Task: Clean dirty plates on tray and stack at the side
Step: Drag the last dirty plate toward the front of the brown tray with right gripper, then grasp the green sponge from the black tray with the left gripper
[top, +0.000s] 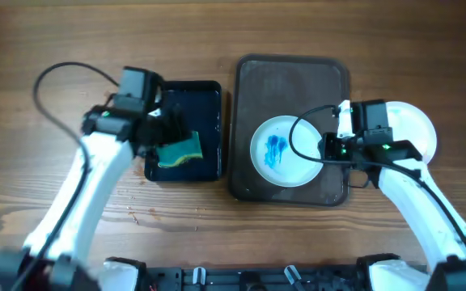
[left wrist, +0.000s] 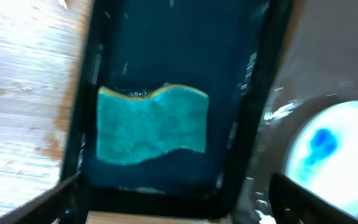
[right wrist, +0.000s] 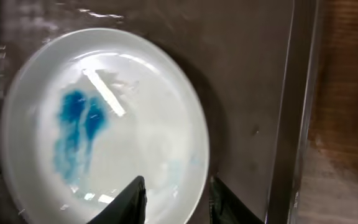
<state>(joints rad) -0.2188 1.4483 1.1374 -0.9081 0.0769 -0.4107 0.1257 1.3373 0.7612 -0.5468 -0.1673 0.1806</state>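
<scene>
side plate [top: 419, 125]: part hidden by right arm [top: 411, 182] | sponge [top: 186, 152]: part under left arm [top: 108, 153] | left wrist view: blurred

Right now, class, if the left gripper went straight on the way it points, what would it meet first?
Probably the green sponge, lying in the black tray dead ahead of the open left gripper; depth is unclear.

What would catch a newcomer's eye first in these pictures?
The blue paint smear on the white plate, which lies on the brown tray at centre, with the right gripper open across its rim. Next, the green sponge in the black tray on the left, under the open left gripper. A second white plate sits on the table right of the tray.
</scene>
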